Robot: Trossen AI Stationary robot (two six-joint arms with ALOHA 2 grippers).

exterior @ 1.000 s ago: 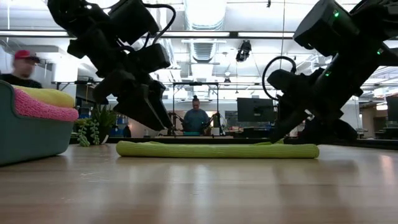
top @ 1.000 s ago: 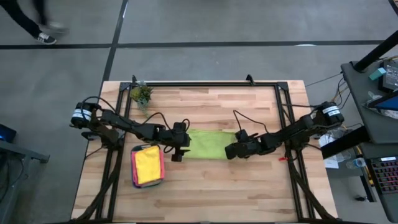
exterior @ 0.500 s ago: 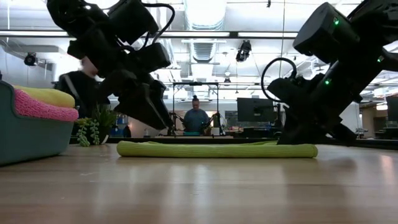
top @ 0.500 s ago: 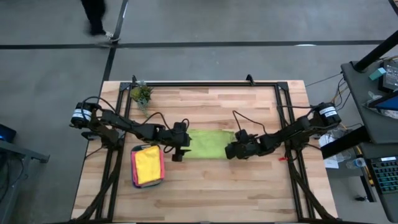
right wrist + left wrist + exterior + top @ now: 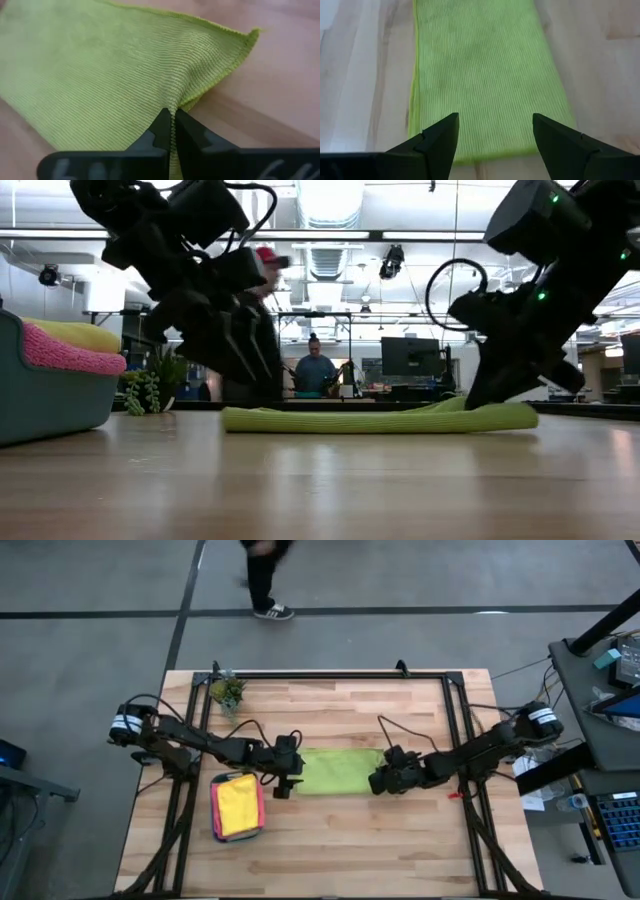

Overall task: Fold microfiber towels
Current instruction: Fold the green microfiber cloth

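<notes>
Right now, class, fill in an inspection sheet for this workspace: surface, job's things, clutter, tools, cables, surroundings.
Surface: pale wooden plank table inside a black frame.
Job's things: lime green microfiber towel lying mid-table; yellow towel on a pink one, stacked in the teal rectangular plastic tray.
Clutter: small green potted plant near the far left corner.
Tools: left tool open over the lime towel's left end; right tool shut, pinching the towel's right edge, which is lifted off the wood.
Cables: black leads loop along both arms.
Surroundings: a person walks past the table's far side; another sits at a desk in the background.
</notes>
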